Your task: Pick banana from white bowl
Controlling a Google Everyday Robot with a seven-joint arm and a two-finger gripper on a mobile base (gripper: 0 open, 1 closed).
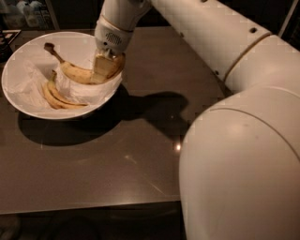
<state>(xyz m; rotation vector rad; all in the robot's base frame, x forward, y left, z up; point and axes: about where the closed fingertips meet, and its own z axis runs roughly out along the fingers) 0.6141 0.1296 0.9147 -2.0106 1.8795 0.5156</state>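
The banana (77, 72) is yellow with brown spots and a long dark stem pointing up-left. My gripper (103, 67) is shut on its right end and holds it lifted above the inside of the white bowl (26, 101). The bowl stands at the table's far left. A thinner joined pair of bananas (58, 96) lies on the bowl's bottom, below the held banana. My arm reaches in from the right.
The dark brown table (108, 159) carries the bowl; its front edge runs along the bottom. My large white arm (234, 154) fills the right side. Dim shelves with bottles (23, 14) stand behind the table at the far left.
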